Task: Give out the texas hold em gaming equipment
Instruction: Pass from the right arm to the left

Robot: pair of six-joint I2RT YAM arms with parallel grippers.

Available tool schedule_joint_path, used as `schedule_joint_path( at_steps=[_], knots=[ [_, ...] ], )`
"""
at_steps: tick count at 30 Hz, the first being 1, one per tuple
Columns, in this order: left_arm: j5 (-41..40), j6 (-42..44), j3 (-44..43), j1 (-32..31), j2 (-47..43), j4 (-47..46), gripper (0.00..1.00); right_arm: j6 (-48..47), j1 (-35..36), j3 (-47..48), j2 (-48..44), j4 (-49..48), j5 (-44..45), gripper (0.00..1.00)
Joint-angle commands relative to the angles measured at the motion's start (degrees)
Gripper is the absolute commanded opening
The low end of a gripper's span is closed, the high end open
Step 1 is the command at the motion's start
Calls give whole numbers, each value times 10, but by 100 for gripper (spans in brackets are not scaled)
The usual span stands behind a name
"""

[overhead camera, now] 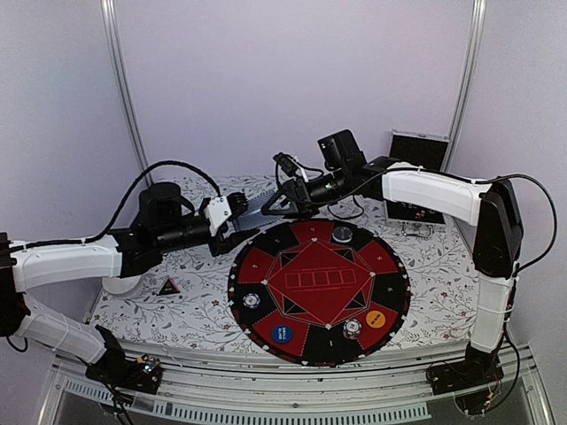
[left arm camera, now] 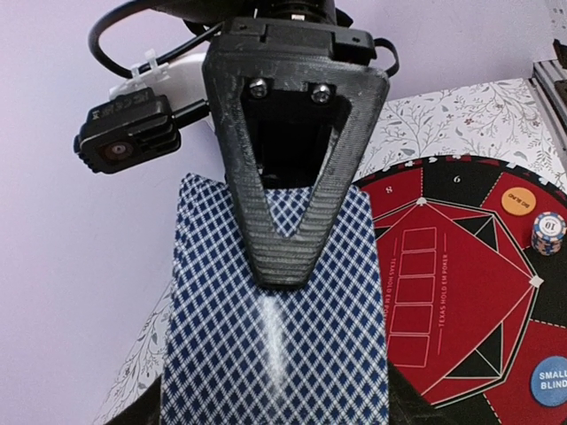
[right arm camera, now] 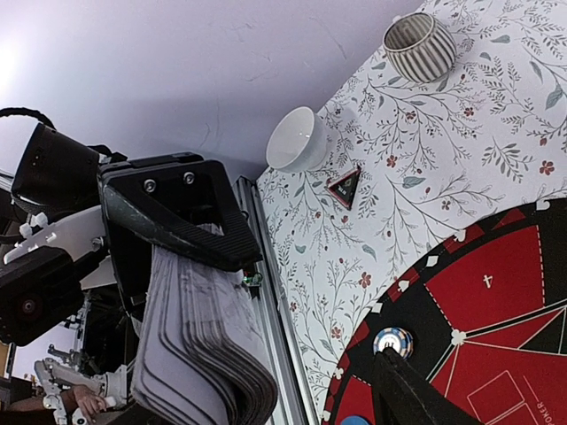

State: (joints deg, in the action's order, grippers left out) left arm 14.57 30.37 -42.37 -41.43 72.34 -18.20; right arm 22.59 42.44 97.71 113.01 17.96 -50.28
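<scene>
deck (left arm camera: 275, 354): stacked flat rectangles, blue-white diamond-lattice backs, edges stepped; raised off the floral table (overhead camera: 195, 310), beyond the far-left rim of the round red-black mat (overhead camera: 310, 257)
left gripper (overhead camera: 236, 223): stretched rightward, roughly level, ribbed black fingers clamped on deck's near end
right gripper (overhead camera: 282, 202): stretched leftward, jaws apart at deck's far end, one triangular finger over the top card
</scene>
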Motion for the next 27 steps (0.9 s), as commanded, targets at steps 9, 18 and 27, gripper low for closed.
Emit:
schedule_joint_path(
  at_steps=[9, 18, 27],
  knots=[
    [-12, -5, 8, 4, -7, -10, 55, -48, 0, 50, -13, 72, 39, 64],
    [-13, -7, 9, 4, -9, -9, 55, -74, -3, 70, -23, 118, 81, 63],
    [-18, -7, 12, 4, -11, -8, 55, -88, -3, 87, -33, 144, 104, 60]
  ],
)
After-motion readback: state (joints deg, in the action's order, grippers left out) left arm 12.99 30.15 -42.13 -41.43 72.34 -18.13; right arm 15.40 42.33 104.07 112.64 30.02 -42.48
